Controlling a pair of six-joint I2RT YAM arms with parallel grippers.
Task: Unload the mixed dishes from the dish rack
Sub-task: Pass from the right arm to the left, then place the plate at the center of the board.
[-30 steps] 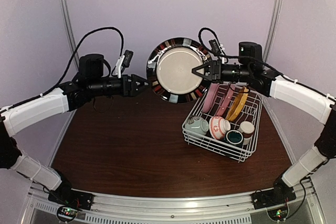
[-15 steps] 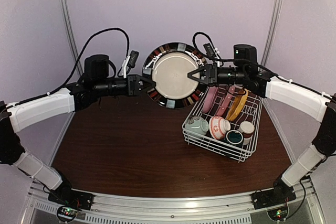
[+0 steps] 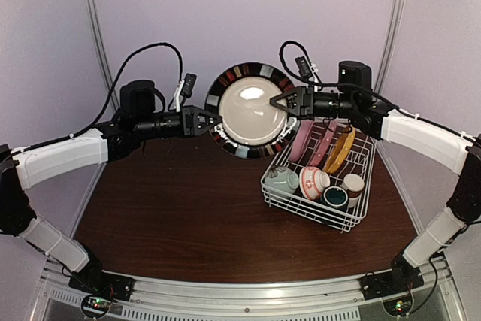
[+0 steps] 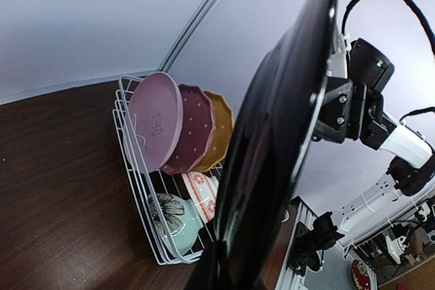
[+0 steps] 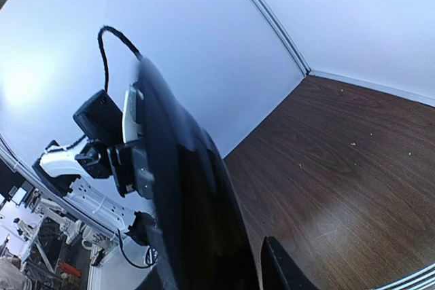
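The black-rimmed plate hangs upright in the air at the back, between both grippers. My left gripper is shut on its left rim. At its right rim sits my right gripper, slightly open around the edge, with a gap between one finger and the plate. The dish rack stands right of centre. It holds pink plates, a yellow plate, a pale green bowl, a red-patterned bowl and two cups.
The brown table stretches left of and in front of the rack. Purple walls close in the back and sides. Cables loop above both wrists.
My left gripper reached the plate's left rim and shut on it. The right gripper's jaws have loosened from the right rim. The plate has tilted slightly.
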